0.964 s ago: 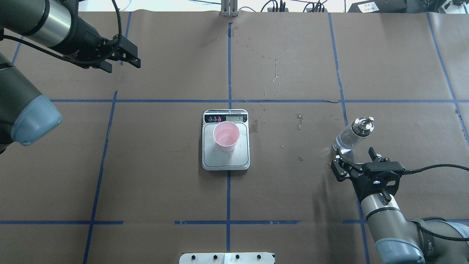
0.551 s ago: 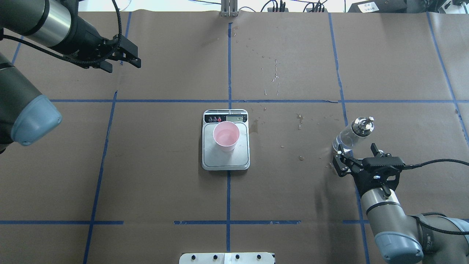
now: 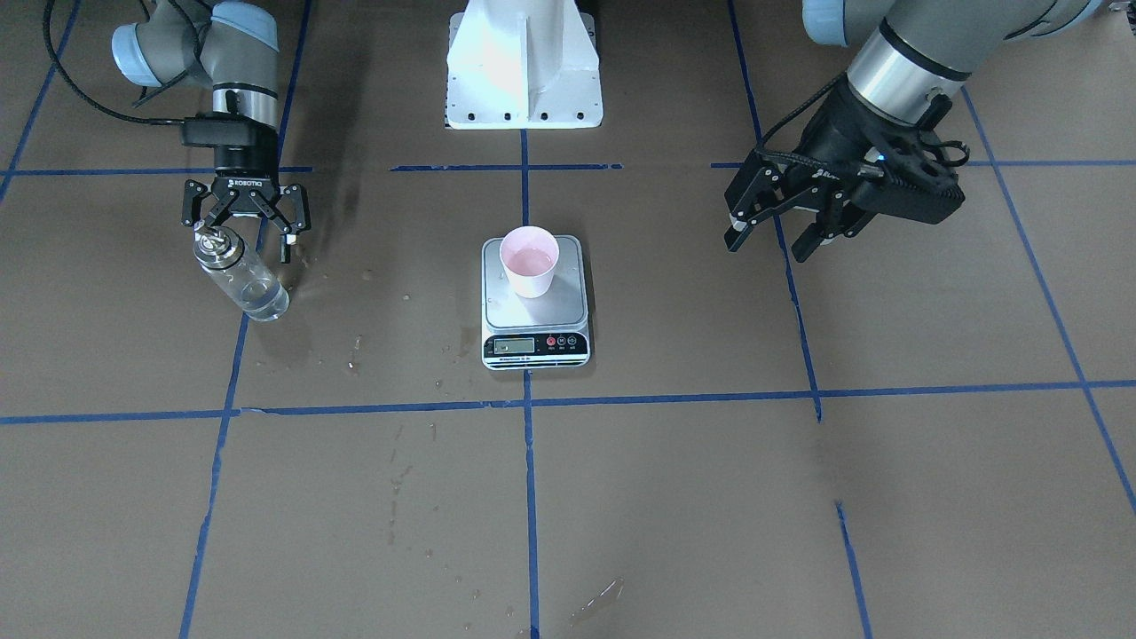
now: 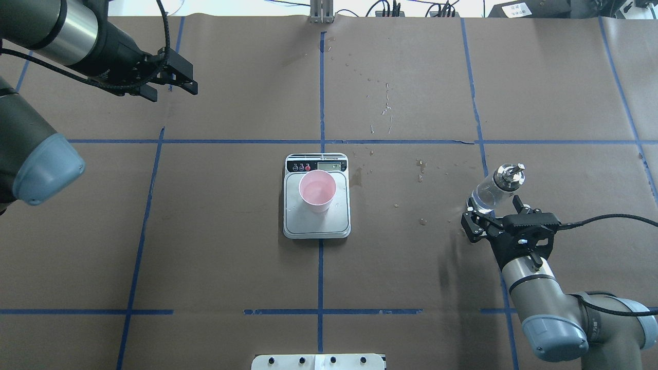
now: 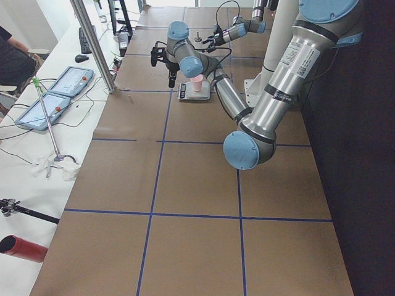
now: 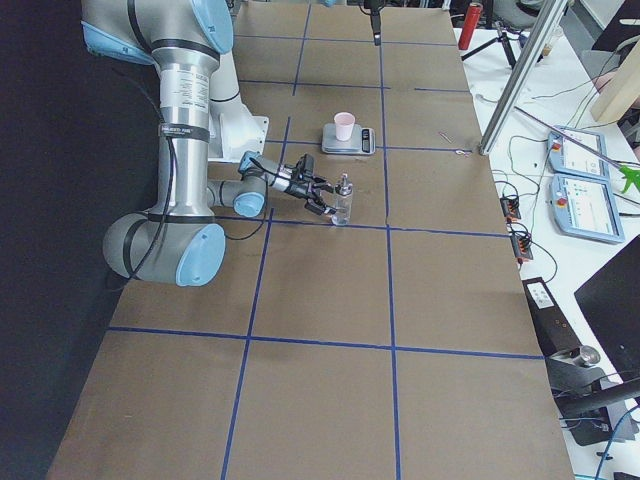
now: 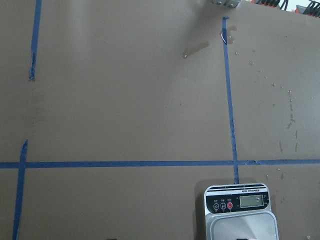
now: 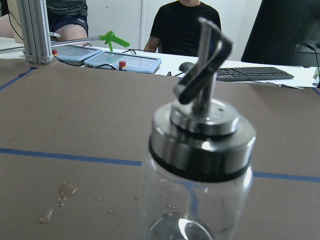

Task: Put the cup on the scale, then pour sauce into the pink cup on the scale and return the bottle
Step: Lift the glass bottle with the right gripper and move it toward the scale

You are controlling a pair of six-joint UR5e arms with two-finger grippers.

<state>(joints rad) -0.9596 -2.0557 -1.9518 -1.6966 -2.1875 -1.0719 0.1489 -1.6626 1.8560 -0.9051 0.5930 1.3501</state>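
Observation:
The pink cup (image 4: 317,191) stands upright on the steel scale (image 4: 316,227) at the table's middle; both also show in the front view, cup (image 3: 530,260) and scale (image 3: 535,312). The clear glass bottle (image 4: 492,191) with its silver pourer cap stands on the table at the right, part full of clear sauce. My right gripper (image 4: 491,214) is open, its fingers either side of the bottle's upper body without gripping it. The right wrist view shows the cap (image 8: 202,125) very close. My left gripper (image 4: 172,92) is open and empty, high at the far left.
Wet drops and stains (image 4: 421,169) dot the brown paper between scale and bottle. The robot's white base plate (image 3: 524,71) sits at the near edge. Blue tape lines grid the table. People, tablets (image 8: 122,61) and a keyboard lie beyond the far edge.
My right gripper has shifted a little leftward and turned at the wrist beside the bottle, staying open. The bottle, cup and scale have not moved. The left arm has barely moved.

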